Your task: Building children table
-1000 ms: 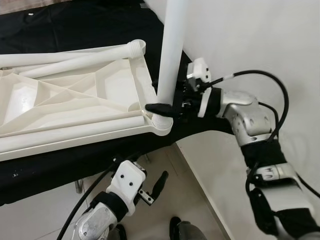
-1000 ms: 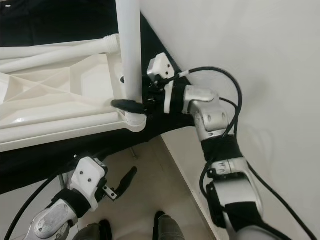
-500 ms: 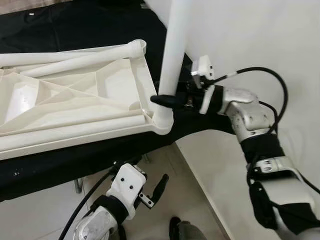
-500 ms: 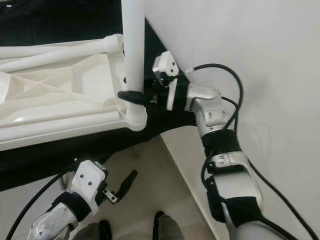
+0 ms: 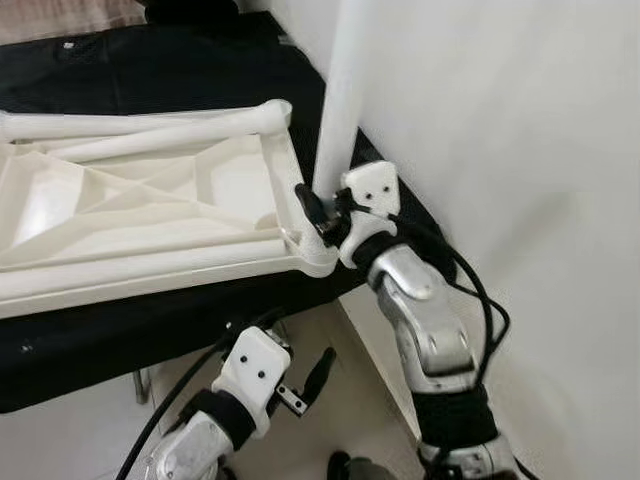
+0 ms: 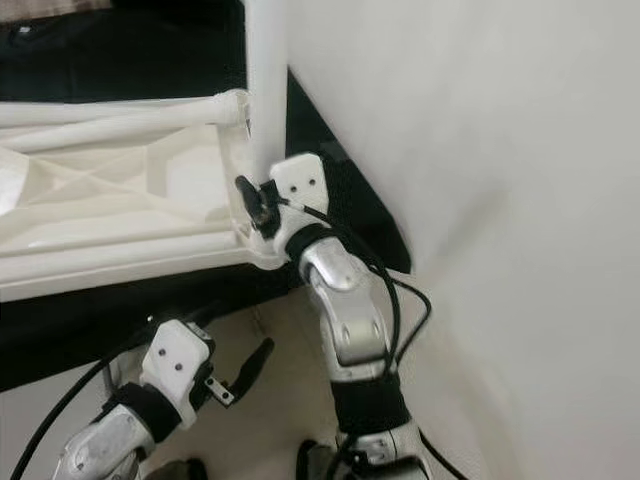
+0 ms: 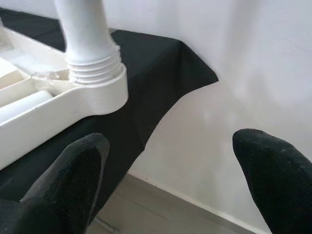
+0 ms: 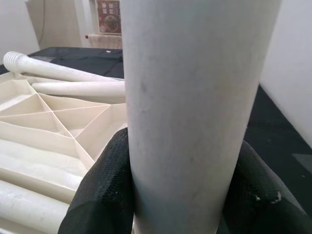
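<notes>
**Table leg held upright at the corner socket**

We list: black cloth (image 5: 150,330), covering the work surface. Upturned white tabletop (image 5: 150,215) on it, loose legs lying along its edges. One leg (image 5: 338,100) standing upright in the corner nearest the wall. Our right gripper (image 5: 318,215) clenched around it, just above the socket. Our left gripper (image 5: 312,375) released, fingers spread, below the cloth's edge.

Your right gripper (image 8: 175,195) clamps its black fingers (image 8: 105,195) around the thick white plastic leg tube (image 8: 195,107), beside the ribbed white plastic tabletop (image 8: 53,126) holding loose white tubes (image 8: 53,73).
</notes>
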Robot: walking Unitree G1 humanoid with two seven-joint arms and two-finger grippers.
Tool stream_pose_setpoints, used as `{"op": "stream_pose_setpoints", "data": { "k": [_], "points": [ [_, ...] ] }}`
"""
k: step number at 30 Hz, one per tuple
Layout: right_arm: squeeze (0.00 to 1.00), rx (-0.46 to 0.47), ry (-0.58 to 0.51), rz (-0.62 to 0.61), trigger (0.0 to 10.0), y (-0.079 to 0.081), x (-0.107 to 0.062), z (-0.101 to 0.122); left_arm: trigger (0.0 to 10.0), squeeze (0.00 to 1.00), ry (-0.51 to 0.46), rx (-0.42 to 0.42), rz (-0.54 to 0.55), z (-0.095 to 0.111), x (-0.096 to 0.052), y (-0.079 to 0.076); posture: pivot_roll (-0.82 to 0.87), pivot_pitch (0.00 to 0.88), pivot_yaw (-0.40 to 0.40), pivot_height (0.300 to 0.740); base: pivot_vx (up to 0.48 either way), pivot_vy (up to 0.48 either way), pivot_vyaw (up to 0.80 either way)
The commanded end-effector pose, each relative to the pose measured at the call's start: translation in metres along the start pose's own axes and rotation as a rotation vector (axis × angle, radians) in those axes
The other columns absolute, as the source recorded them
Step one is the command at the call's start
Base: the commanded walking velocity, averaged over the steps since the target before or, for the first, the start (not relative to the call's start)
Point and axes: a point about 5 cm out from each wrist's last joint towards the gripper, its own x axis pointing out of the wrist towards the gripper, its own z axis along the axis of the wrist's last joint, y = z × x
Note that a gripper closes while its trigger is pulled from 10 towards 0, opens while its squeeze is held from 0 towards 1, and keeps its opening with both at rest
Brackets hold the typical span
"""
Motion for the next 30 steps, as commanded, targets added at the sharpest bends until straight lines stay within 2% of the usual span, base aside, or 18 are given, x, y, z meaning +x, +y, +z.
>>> {"op": "stream_pose_setpoints", "data": {
  "k": [1, 2, 3, 6, 10, 11, 12, 13, 15, 18, 19, 23, 25, 26, 27, 28, 30],
  "points": [
    [0.0, 0.043, 0.042, 0.058, 10.0, 0.002, 0.011, -0.014, 10.0, 0.0, 0.012, -0.004, 0.007, -0.005, 0.0, -0.001, 0.04, 0.206, -0.106, 0.74, 0.0, 0.0, 0.0],
    [0.0, 0.043, 0.042, 0.058, 10.0, 0.002, 0.011, -0.014, 10.0, 0.0, 0.012, -0.004, 0.007, -0.005, 0.0, -0.001, 0.04, 0.206, -0.106, 0.74, 0.0, 0.0, 0.0],
    [1.0, 0.135, -0.046, 0.201, 10.0, 0.011, 0.015, -0.002, 10.0, 0.0, 0.01, -0.003, 0.006, -0.005, 0.001, 0.0, 0.04, 0.204, -0.105, 0.74, 0.0, 0.0, 0.0],
    [1.0, 0.181, -0.075, 0.273, 10.0, 0.017, 0.012, 0.004, 10.0, 0.0, 0.008, -0.004, 0.004, -0.004, 0.001, 0.0, 0.04, 0.206, -0.106, 0.74, 0.0, 0.0, 0.0],
    [1.0, 0.154, -0.08, 0.331, 10.0, 0.012, 0.008, 0.009, 10.0, 0.0, 0.007, -0.006, 0.004, -0.003, 0.001, -0.001, 0.05, 0.214, -0.108, 0.74, 0.0, 0.0, 0.0],
    [0.88, 0.137, -0.084, 0.377, 10.0, 0.007, 0.006, 0.013, 10.0, 0.0, 0.006, -0.008, 0.006, -0.003, 0.001, -0.002, 0.05, 0.215, -0.108, 0.74, 0.0, 0.0, 0.0],
    [0.0, 0.105, -0.091, 0.436, 10.0, 0.001, 0.006, 0.018, 10.0, 0.0, 0.005, -0.009, 0.006, -0.002, 0.001, -0.002, 0.05, 0.219, -0.108, 0.74, 0.0, 0.0, 0.0],
    [0.0, 0.105, -0.091, 0.436, 10.0, 0.001, 0.006, 0.018, 10.0, 0.0, 0.005, -0.009, 0.006, -0.002, 0.001, -0.002, 0.05, 0.219, -0.108, 0.74, 0.0, 0.0, 0.0],
    [0.0, 0.039, -0.096, 0.576, 10.0, -0.01, 0.006, 0.027, 10.0, 0.0, 0.003, -0.011, 0.006, -0.001, 0.0, -0.004, 0.05, 0.232, -0.108, 0.74, 0.0, 0.0, 0.0],
    [0.0, -0.008, -0.095, 0.659, 10.0, -0.02, 0.01, 0.032, 10.0, 0.0, 0.001, -0.013, 0.005, 0.0, -0.001, -0.005, 0.06, 0.241, -0.109, 0.74, 0.0, 0.0, 0.0],
    [0.0, -0.008, -0.095, 0.659, 10.0, -0.02, 0.01, 0.032, 10.0, 0.0, 0.001, -0.013, 0.005, 0.0, -0.001, -0.005, 0.06, 0.241, -0.109, 0.74, 0.0, 0.0, 0.0],
    [0.0, -0.009, -0.084, 0.781, 10.0, -0.038, 0.019, 0.04, 10.0, 0.0, 0.003, -0.025, 0.008, 0.003, -0.006, -0.007, 0.08, 0.273, -0.108, 0.74, 0.0, 0.0, 0.0],
    [0.0, -0.008, -0.08, 0.79, 10.0, -0.039, 0.019, 0.04, 10.0, 0.0, 0.003, -0.026, 0.008, 0.004, -0.008, -0.007, 0.08, 0.276, -0.106, 0.74, 0.0, 0.0, 0.0],
    [0.0, -0.008, -0.073, 0.806, 9.6, -0.041, 0.019, 0.04, 10.0, 0.0, 0.004, -0.027, 0.008, 0.004, -0.009, -0.007, 0.08, 0.28, -0.106, 0.74, 0.0, 0.0, 0.0],
    [0.0, -0.008, -0.07, 0.825, 3.5, -0.041, 0.019, 0.041, 10.0, 0.0, 0.005, -0.027, 0.008, 0.005, -0.01, -0.007, 0.08, 0.285, -0.105, 0.74, 0.0, 0.0, 0.0],
    [0.0, -0.003, -0.069, 0.845, 0.0, -0.042, 0.018, 0.042, 10.0, 0.0, 0.006, -0.028, 0.008, 0.005, -0.011, -0.007, 0.08, 0.288, -0.104, 0.74, 0.0, 0.0, 0.0],
    [0.0, -0.003, -0.067, 0.87, 0.0, -0.042, 0.017, 0.043, 10.0, 0.0, 0.008, -0.028, 0.008, 0.005, -0.012, -0.007, 0.09, 0.291, -0.102, 0.74, 0.0, 0.0, 0.0]
  ]
}}
